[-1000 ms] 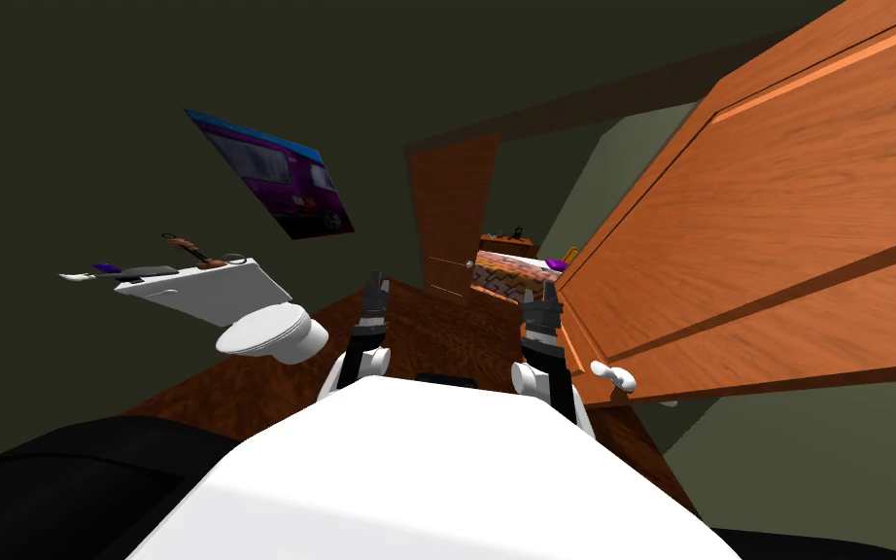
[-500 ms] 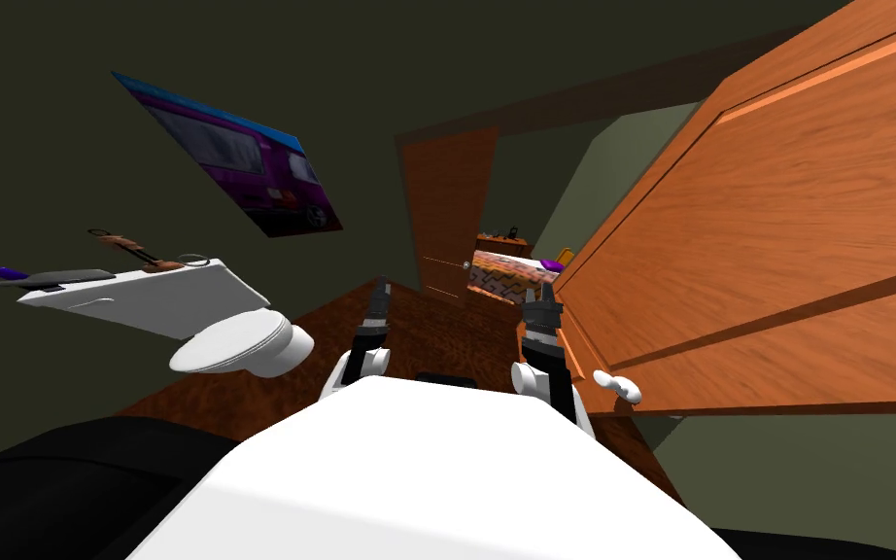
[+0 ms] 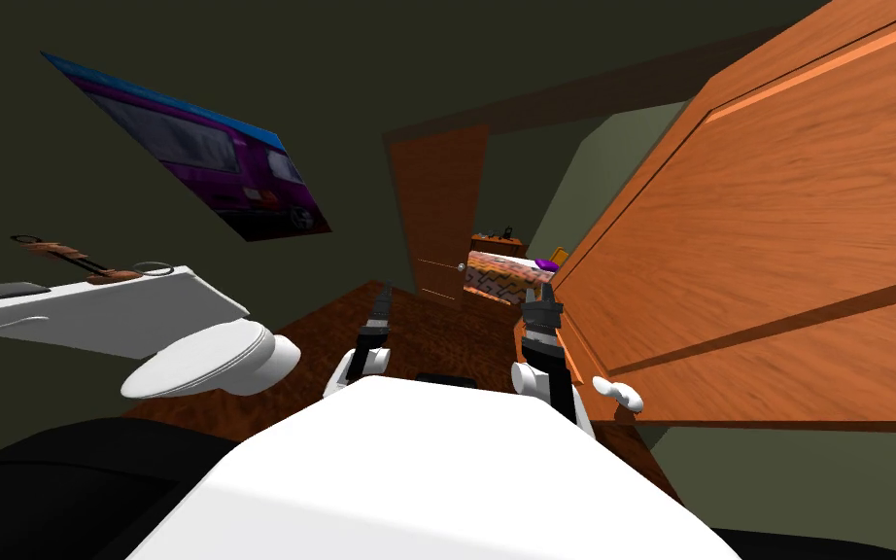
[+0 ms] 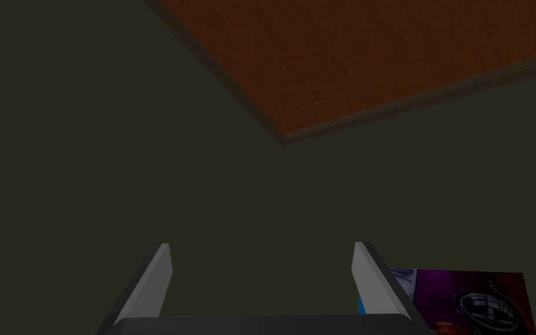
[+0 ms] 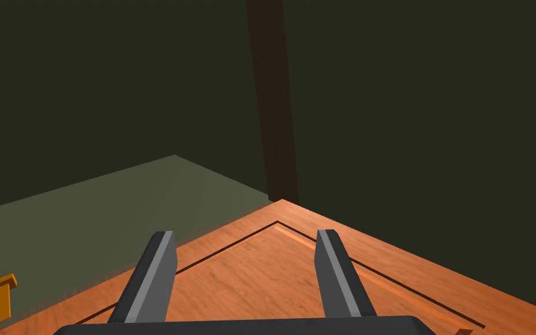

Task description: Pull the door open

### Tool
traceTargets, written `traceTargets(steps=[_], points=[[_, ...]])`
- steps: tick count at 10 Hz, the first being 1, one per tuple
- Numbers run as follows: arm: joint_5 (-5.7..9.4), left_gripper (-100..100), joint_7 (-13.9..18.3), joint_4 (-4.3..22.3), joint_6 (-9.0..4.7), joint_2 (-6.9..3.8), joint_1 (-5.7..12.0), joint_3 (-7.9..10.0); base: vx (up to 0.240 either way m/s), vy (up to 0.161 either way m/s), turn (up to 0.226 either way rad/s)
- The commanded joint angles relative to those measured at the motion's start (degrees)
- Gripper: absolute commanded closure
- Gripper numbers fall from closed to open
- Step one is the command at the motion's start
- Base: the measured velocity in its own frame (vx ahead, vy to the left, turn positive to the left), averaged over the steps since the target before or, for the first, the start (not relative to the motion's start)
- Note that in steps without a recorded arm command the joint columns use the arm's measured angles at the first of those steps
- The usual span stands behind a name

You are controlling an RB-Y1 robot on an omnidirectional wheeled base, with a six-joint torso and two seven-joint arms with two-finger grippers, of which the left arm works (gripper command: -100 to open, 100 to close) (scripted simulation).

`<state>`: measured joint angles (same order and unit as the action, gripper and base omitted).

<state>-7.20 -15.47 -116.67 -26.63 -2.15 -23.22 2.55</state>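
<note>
The big orange wooden door (image 3: 776, 243) stands open on my right side, with its face close to my right arm. Its white handle (image 3: 619, 392) sticks out near the door's edge, just beside my right forearm, and nothing touches it.

The right gripper (image 5: 245, 232) is held over the door's face, near a corner of the door's sunken panel. Its 2 fingers are spread wide apart and hold nothing.

The left gripper (image 4: 263, 244) is well apart from the door, on the other side of the right arm. Its 2 fingers are spread wide too, with nothing between them.

A white toilet (image 3: 208, 358) and a white counter (image 3: 96, 306) sit across the brown floor (image 3: 436, 340) from the door. A picture of a purple van (image 3: 203, 165) hangs on the dark wall facing the door. Past the door's far edge is a small patterned thing (image 3: 499, 275). It may be a bed, but it is too far away to be sure.
</note>
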Motion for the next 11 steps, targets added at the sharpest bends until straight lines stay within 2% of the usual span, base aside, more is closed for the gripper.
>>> traceTargets(steps=[1,11], points=[[-0.35,-100,-1.8,1.77,-0.86,-0.25,0.08,0.16,0.108,-0.033,-0.065],[-2.05,-100,-11.57,13.4,-4.23,-2.23,3.13,2.54,0.104,-0.027,-0.071]])
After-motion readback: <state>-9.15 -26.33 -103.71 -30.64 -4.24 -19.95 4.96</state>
